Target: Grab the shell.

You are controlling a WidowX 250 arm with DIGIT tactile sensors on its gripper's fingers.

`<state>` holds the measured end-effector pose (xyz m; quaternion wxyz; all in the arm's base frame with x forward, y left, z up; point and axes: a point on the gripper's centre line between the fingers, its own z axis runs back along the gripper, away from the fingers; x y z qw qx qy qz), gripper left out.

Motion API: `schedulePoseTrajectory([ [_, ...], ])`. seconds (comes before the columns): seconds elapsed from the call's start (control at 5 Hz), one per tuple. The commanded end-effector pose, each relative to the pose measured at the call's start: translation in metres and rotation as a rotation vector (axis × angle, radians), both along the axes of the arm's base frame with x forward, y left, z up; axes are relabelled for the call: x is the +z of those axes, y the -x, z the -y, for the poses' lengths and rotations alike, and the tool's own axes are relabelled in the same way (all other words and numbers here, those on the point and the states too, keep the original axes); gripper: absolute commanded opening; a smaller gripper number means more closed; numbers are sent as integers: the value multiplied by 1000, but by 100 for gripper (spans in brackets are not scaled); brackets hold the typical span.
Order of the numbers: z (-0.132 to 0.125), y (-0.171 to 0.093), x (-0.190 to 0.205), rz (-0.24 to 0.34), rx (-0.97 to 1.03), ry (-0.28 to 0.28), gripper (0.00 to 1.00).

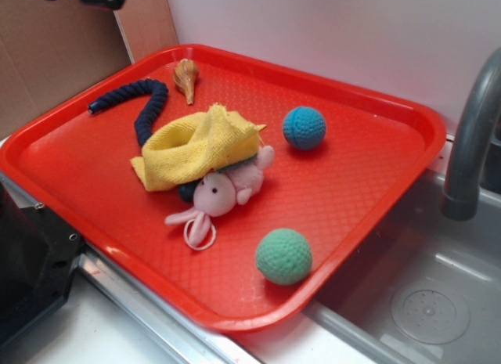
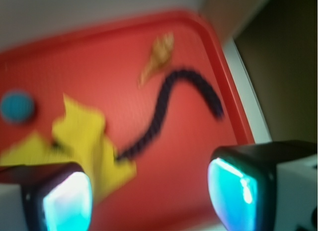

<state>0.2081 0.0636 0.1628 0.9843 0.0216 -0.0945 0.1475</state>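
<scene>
Here, a small tan-brown spiral shell [image 1: 186, 77], bulbous at one end and tapering to a point, lies near the far rim of a red tray [image 1: 360, 200], just beside a dark blue rope [image 1: 149, 109]. The gripper [image 2: 149, 191] hangs above the tray, its two fingers [image 2: 238, 189] spread wide and holding nothing.

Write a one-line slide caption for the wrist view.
Open tool above the red tray, with the shell lying ahead beside the dark blue rope and yellow cloth.
</scene>
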Motion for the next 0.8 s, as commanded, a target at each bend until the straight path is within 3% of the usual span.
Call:
schedulePoseTrajectory([
  [0.0, -25, -50, -48, 81, 128, 0, 100],
  [0.6, -32, -44, -48, 57, 175, -21, 100],
])
